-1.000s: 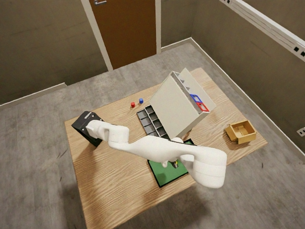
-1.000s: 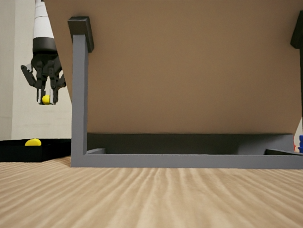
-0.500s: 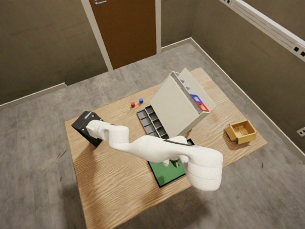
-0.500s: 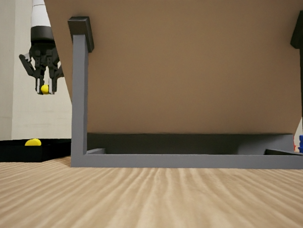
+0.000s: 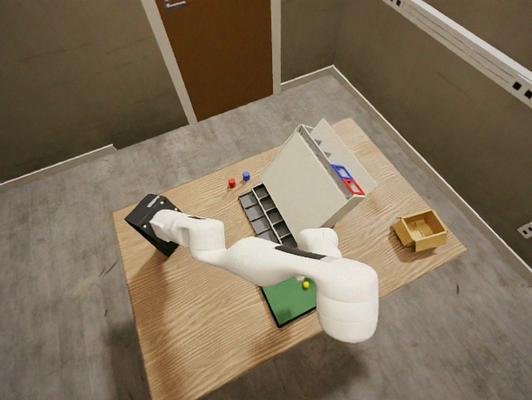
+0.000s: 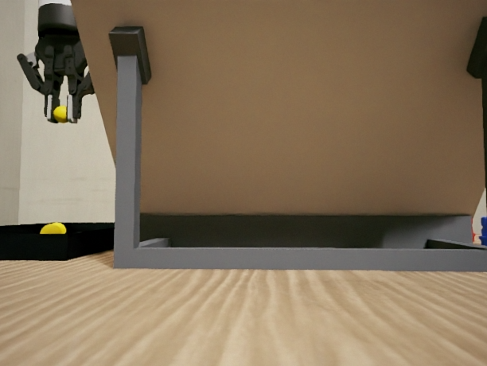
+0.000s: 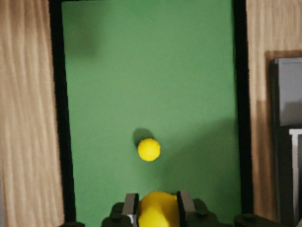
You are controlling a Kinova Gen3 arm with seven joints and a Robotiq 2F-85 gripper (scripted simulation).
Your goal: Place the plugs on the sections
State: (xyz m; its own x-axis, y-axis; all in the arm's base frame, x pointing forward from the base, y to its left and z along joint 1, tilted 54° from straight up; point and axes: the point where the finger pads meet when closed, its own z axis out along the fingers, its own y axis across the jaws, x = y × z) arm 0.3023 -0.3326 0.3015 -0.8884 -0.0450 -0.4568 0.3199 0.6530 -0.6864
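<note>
My gripper is shut on a yellow marble and holds it high above the green marble tray. A second yellow marble lies on the tray's green floor, also seen in the overhead view and in the low side view. The red plug and the blue plug stand on the table to the left of the covered box. The blue-banded funnel and the red-banded funnel sit at the box's top. The grey sectioned tray lies in front of the cover.
A small cardboard box stands at the table's right. The arm's black base is at the table's left edge. The arm's white links hide part of the green tray from above.
</note>
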